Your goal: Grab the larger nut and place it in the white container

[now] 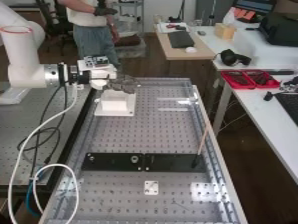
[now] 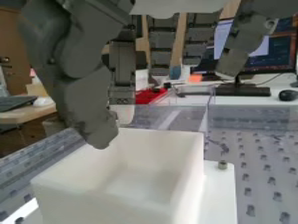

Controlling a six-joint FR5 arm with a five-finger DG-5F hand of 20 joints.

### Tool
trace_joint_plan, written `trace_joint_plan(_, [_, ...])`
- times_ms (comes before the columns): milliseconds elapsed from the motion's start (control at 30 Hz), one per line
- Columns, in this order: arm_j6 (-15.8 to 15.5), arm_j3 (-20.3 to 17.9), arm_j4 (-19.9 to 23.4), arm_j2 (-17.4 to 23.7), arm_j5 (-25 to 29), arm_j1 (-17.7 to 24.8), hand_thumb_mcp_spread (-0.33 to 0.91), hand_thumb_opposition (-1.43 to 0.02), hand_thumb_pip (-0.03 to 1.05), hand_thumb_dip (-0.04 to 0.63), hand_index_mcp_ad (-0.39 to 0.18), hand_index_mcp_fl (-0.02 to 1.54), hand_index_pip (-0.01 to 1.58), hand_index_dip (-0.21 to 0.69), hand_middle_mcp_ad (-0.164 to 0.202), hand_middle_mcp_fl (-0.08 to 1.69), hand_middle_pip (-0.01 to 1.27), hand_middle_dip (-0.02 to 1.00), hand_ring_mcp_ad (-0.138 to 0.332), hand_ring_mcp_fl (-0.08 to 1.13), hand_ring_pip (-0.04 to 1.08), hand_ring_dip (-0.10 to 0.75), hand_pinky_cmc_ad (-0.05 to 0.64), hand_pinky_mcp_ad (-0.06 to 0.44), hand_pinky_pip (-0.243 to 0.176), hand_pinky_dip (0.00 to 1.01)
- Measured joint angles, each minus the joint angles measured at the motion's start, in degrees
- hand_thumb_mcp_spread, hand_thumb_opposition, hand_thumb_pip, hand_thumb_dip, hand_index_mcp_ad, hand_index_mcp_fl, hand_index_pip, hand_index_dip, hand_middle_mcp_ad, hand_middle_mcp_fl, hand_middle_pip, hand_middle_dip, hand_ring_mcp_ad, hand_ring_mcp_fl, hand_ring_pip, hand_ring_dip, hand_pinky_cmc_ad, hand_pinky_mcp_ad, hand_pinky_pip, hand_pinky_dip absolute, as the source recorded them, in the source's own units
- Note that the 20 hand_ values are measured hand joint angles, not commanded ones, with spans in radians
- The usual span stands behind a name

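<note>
Close above the white container (image 1: 115,103), toward the far end of the bench, is the dark grey hand (image 1: 124,83) in the high view. From the wrist, the hand (image 2: 74,67) hangs over one edge of the white container (image 2: 169,165), whose top is open. Bare white walls and part of a bare floor can be seen inside it; its near wall hides the rest. On the flat black bar (image 1: 176,162) stand the smaller nut (image 1: 91,158) and the bearing (image 1: 134,159), apart from each other.
A thin rod (image 1: 203,140) stands tilted at the bar's far right part. A small white plate (image 1: 151,187) lies nearer than the bar. Cables (image 1: 26,145) loop at the bench's left. Red trays (image 1: 247,80) are on a side table. A person stands behind the bench.
</note>
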Motion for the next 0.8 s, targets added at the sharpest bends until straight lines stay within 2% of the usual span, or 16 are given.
trace_joint_plan(67, [-0.06, 0.11, -0.19, -0.11, 0.05, 0.00, 0.43, -0.93, 0.72, 0.253, -0.131, 0.15, 1.54, 0.110, 0.061, 0.12, 0.13, 0.27, 0.113, 0.01, 0.10, 0.164, 0.332, 0.246, -0.059, 0.35])
trace_joint_plan(200, [-0.11, 0.17, -0.20, -0.21, 0.19, 0.01, 0.46, -0.95, 0.73, 0.257, -0.168, 0.14, 1.54, 0.110, 0.058, 0.12, 0.13, 0.27, 0.113, 0.01, 0.10, 0.164, 0.332, 0.244, -0.059, 0.33])
trace_joint_plan(400, [-0.17, 0.20, -0.15, -0.24, 0.37, 0.09, 0.47, -0.97, 0.73, 0.279, -0.171, 0.14, 1.53, 0.108, 0.061, 0.12, 0.13, 0.27, 0.113, 0.01, 0.10, 0.171, 0.333, 0.246, -0.044, 0.30])
trace_joint_plan(433, [-0.16, 0.20, -0.12, -0.23, 0.37, 0.08, 0.47, -0.97, 0.75, 0.284, -0.173, 0.14, 1.53, 0.112, 0.061, 0.12, 0.13, 0.27, 0.113, 0.01, 0.10, 0.171, 0.330, 0.246, -0.045, 0.30])
trace_joint_plan(500, [-0.18, 0.23, -0.11, -0.25, 0.35, 0.08, 0.50, -0.97, 0.87, 0.311, -0.197, 0.15, 1.56, 0.126, 0.061, 0.12, 0.13, 0.27, 0.117, 0.01, 0.10, 0.171, 0.333, 0.246, -0.045, 0.30])
trace_joint_plan(800, [-0.80, 0.71, -1.18, -0.35, 0.02, -0.19, 0.50, -0.97, 0.88, 0.321, -0.188, 0.14, 1.56, 0.129, 0.061, 0.12, 0.13, 0.27, 0.113, 0.01, 0.11, 0.169, 0.333, 0.239, -0.042, 0.30])
